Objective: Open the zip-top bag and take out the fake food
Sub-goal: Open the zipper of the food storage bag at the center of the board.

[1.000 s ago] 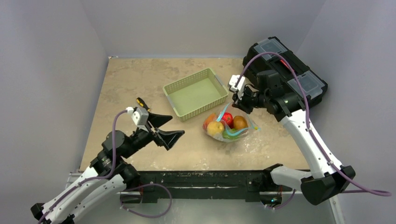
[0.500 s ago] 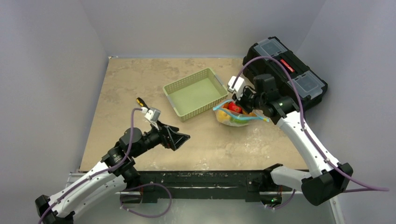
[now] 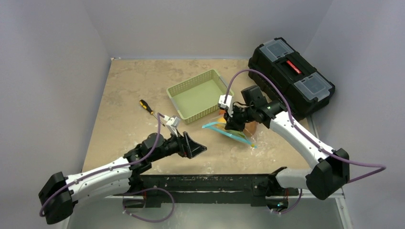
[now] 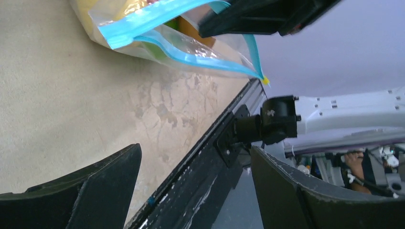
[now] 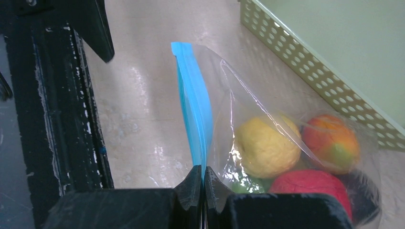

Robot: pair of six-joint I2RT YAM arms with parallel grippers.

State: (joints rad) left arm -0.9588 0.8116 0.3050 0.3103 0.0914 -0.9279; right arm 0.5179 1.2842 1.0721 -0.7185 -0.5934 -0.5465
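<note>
The zip-top bag (image 3: 237,135) hangs near the table's middle front, pinched by its light-blue zipper strip (image 5: 193,105). My right gripper (image 5: 203,174) is shut on that strip, also seen from above (image 3: 232,125). Inside the clear plastic lies the fake food: a yellow fruit (image 5: 265,145), an orange-red one (image 5: 329,138), a red one (image 5: 310,186) and something green (image 5: 243,183). My left gripper (image 3: 198,150) stands open just left of and below the bag. In the left wrist view its jaws (image 4: 195,150) frame the table edge, with the bag (image 4: 157,33) above them, apart from both fingers.
A green basket (image 3: 177,92) sits behind the bag, close to it. A black toolbox (image 3: 291,76) stands at the back right. A yellow-and-black screwdriver (image 3: 145,106) lies at the left. The black front rail (image 3: 205,181) runs just below the left gripper.
My right gripper has carried the bag left and nearer by its zipper strip. The left arm has reached right toward the bag, and its jaws have narrowed a little.
</note>
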